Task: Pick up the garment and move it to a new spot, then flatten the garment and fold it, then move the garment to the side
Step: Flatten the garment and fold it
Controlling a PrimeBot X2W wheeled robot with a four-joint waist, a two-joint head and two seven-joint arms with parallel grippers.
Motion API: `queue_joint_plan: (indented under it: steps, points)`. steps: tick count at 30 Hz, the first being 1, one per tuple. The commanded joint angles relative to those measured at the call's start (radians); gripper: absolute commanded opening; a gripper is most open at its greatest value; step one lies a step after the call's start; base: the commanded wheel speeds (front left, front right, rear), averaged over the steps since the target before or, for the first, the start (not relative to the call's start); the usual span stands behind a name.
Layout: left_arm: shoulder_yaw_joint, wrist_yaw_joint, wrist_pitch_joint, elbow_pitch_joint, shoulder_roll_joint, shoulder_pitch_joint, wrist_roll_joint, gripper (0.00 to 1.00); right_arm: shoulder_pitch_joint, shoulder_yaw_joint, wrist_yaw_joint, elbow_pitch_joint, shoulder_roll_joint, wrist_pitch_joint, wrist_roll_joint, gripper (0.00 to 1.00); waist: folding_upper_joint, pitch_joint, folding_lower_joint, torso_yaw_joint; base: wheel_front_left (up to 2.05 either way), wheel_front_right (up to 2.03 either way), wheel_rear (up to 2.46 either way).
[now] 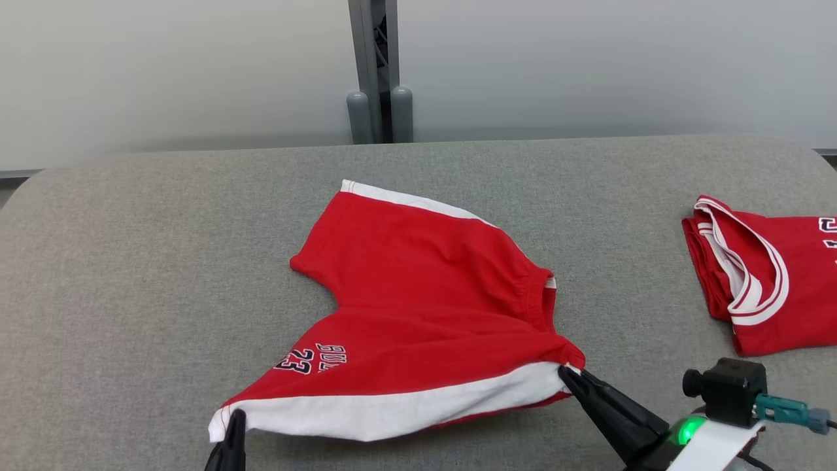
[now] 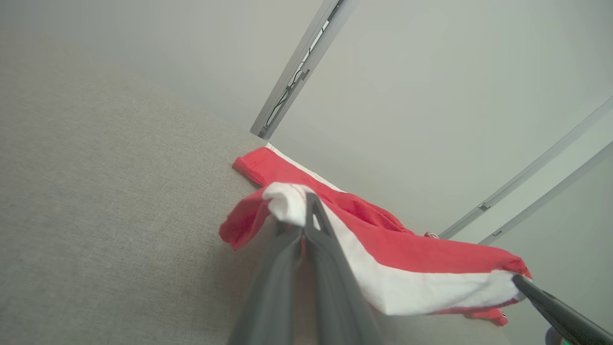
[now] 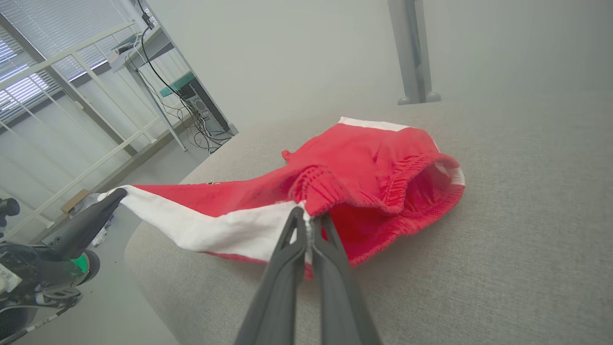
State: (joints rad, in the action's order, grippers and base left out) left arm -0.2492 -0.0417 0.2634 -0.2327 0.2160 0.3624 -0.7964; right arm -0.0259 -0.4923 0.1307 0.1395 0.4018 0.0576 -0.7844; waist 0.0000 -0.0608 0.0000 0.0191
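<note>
Red shorts (image 1: 418, 275) at middle of grey worktop (image 1: 131, 261), near side lifted taut, left claw (image 1: 234, 418) clamped on white hem corner, right claw (image 1: 567, 374) clamped on waistband corner, 1 folded red jersey (image 1: 778, 288) well apart at right, grey post (image 1: 376, 72) behind worktop

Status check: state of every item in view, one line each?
red shorts: unfolded, near white stripe stretched taut between both pincers.
left pincer: shut on the red shorts at the leg-hem corner.
right pincer: shut on the red shorts at the waistband corner.
red jersey: folded, lying apart on the table.
</note>
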Motion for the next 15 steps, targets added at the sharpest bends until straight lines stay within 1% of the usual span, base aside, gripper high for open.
queue_joint_plan:
  steps: [1, 4, 6, 9, 12, 15]
  points:
    - [0.01, -0.007, 0.001, -0.021, 0.009, 0.014, 0.008, 0.0, 0.033, 0.025, 0.0, 0.028, -0.003, 0.031, 0.019, 0.0, 0.0, -0.009, 0.0, 0.005, 0.0, 0.0, 0.0]
    - [0.018, -0.015, 0.001, -0.047, 0.013, 0.03, 0.011, 0.0, 0.082, 0.068, 0.0, 0.069, -0.026, 0.087, 0.04, 0.0, 0.0, -0.021, 0.0, 0.007, 0.0, 0.0, 0.0]
    - [0.017, -0.019, -0.005, -0.051, 0.014, 0.03, 0.01, 0.0, 0.102, 0.094, 0.0, 0.074, -0.043, 0.117, 0.057, 0.0, 0.0, -0.029, 0.0, 0.009, 0.0, 0.0, 0.0]
    - [0.011, -0.02, -0.017, -0.035, 0.019, 0.006, 0.01, 0.0, 0.113, 0.114, 0.0, 0.055, -0.072, 0.147, 0.069, 0.0, 0.0, -0.037, 0.0, 0.011, 0.0, 0.0, 0.0]
    - [0.01, -0.018, -0.029, -0.011, 0.027, -0.023, 0.015, 0.0, 0.095, 0.12, 0.0, 0.027, -0.1, 0.156, 0.07, 0.0, 0.0, -0.046, 0.0, 0.014, 0.0, 0.0, 0.0]
    - [0.009, -0.011, -0.038, 0.017, 0.038, -0.055, 0.023, 0.0, 0.07, 0.115, 0.0, -0.004, -0.112, 0.151, 0.074, 0.0, 0.0, -0.054, 0.0, 0.017, 0.0, 0.0, 0.0]
